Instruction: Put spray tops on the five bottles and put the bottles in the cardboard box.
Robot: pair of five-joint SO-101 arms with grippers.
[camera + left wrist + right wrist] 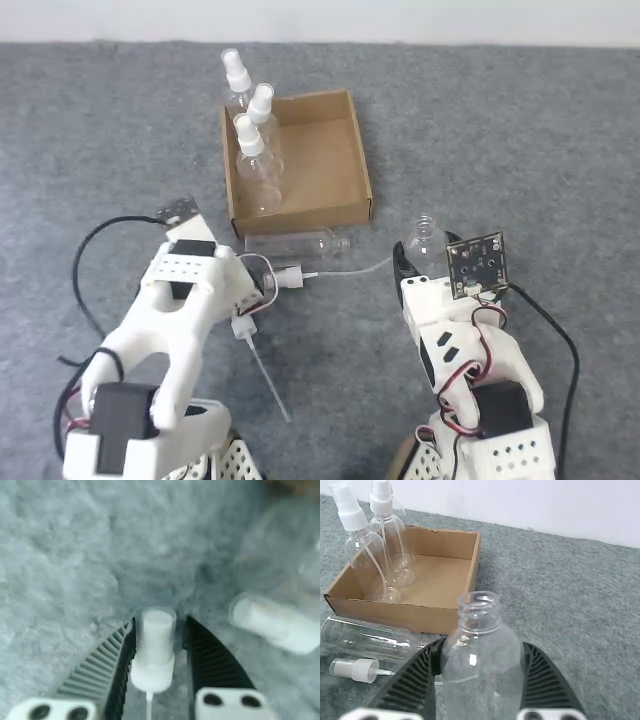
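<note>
My left gripper (250,305) is closing on a white spray top (243,327) low over the carpet, its thin tube trailing toward me; the left wrist view has the spray top (154,655) between the black fingers (210,655). My right gripper (420,265) is shut on an uncapped clear bottle (425,238), held upright in front of the box's right corner; the bottle (480,660) fills the jaws. Another clear bottle (295,243) lies on its side against the cardboard box (300,215), with a loose spray top (290,277) just before it.
Three capped bottles stand at the box's left side: one (262,165) and a second (265,110) inside, a third (236,72) at the back corner. The box's right half is bare. Grey carpet extends to both sides. A black cable (90,270) loops at left.
</note>
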